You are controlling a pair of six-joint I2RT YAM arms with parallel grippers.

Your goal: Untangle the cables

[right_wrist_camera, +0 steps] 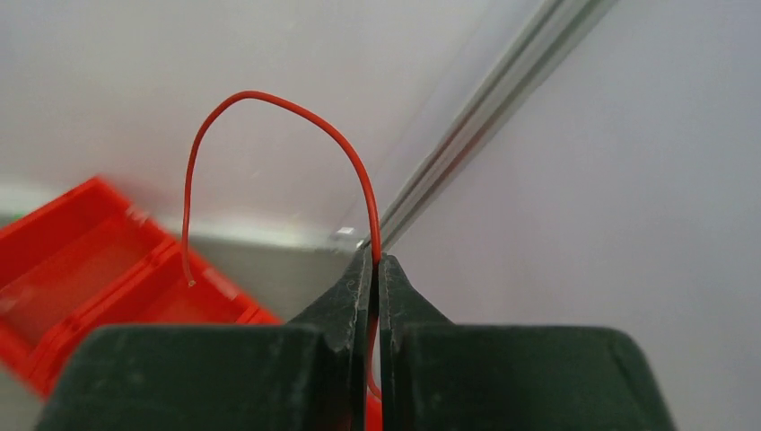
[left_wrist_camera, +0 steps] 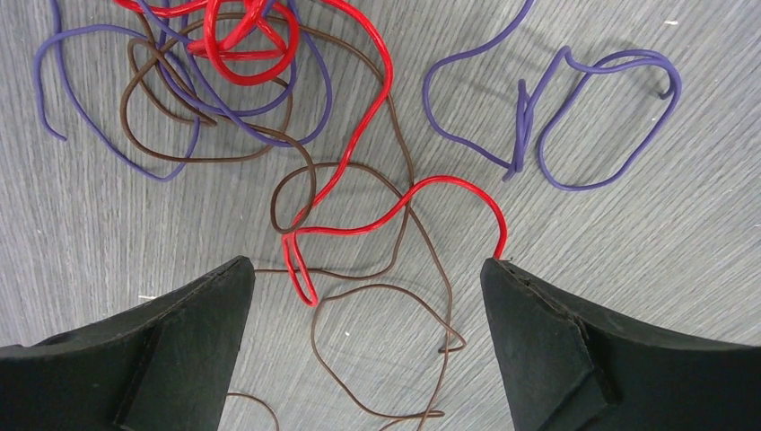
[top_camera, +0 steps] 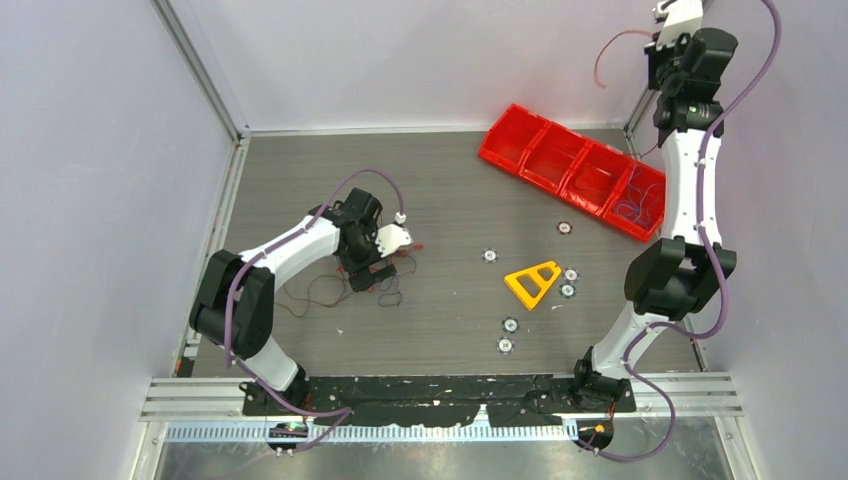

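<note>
Red, purple and brown cables [left_wrist_camera: 251,79] are lying in a knot on the table [top_camera: 450,180], right under my left gripper [left_wrist_camera: 366,262]. Its fingers are spread wide and holding nothing. A red bend [left_wrist_camera: 431,182] is sitting between them, and a brown loop [left_wrist_camera: 390,286] is crossing it. I think I should be pinching only the red bit, low and slow, so the brown one is not coming along. One purple piece [left_wrist_camera: 583,187] is lying apart from the knot.

My right gripper [right_wrist_camera: 377,260] is up high by the back corner, squeezed tight on one loose red wire [right_wrist_camera: 269,97]. Red bins [top_camera: 520,125] are sitting below it, and one is holding blue wires [top_camera: 640,205]. A yellow triangle [top_camera: 530,285] and little round bits [top_camera: 490,256] are lying well apart from the knot. Only the knot itself is getting in my way.
</note>
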